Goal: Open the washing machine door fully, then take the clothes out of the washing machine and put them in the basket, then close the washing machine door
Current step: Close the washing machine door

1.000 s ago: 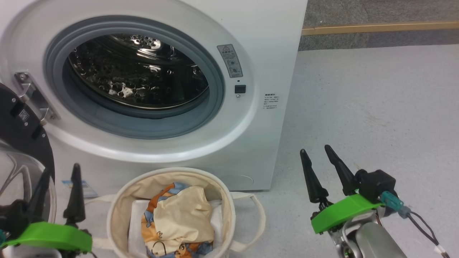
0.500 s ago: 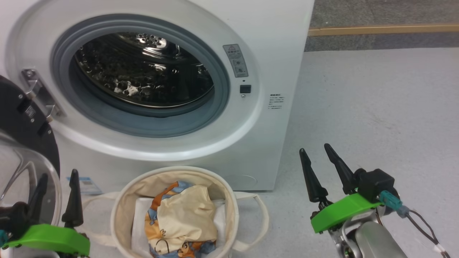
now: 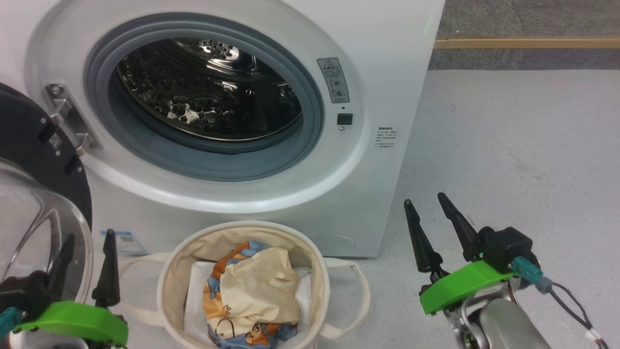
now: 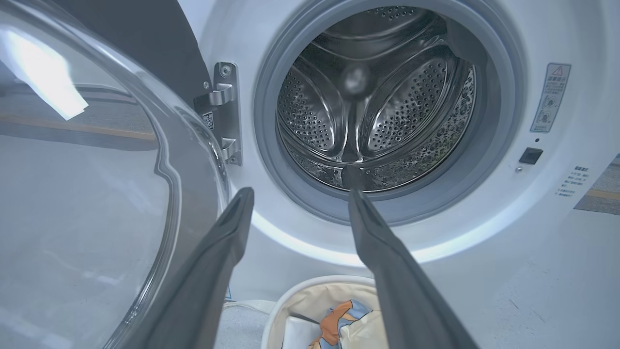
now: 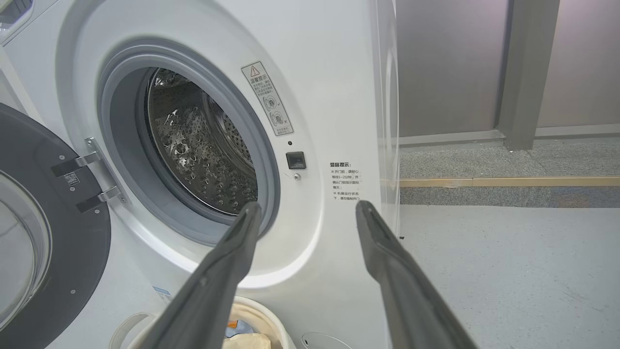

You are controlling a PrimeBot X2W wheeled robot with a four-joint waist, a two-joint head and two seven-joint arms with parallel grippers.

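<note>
Drum of the washing machine (image 3: 387, 72) appears empty. The clothes (image 3: 252, 291) lie in the basket (image 3: 170, 276) on the floor at its front. Left gripper (image 3: 90, 235) and right gripper (image 3: 425, 198) are both spread, holding nothing. Closing remains: the washing machine door (image 3: 29, 145) hangs open beside the left gripper, and its rim likely needs pushing shut.

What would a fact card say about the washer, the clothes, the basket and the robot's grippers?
door: washing machine door swung open
drum: drum looks empty
clothes: clothes lying in the basket
basket: on the floor before the washing machine
left gripper: open, empty, by the door
right gripper: open, empty, above the floor
</note>
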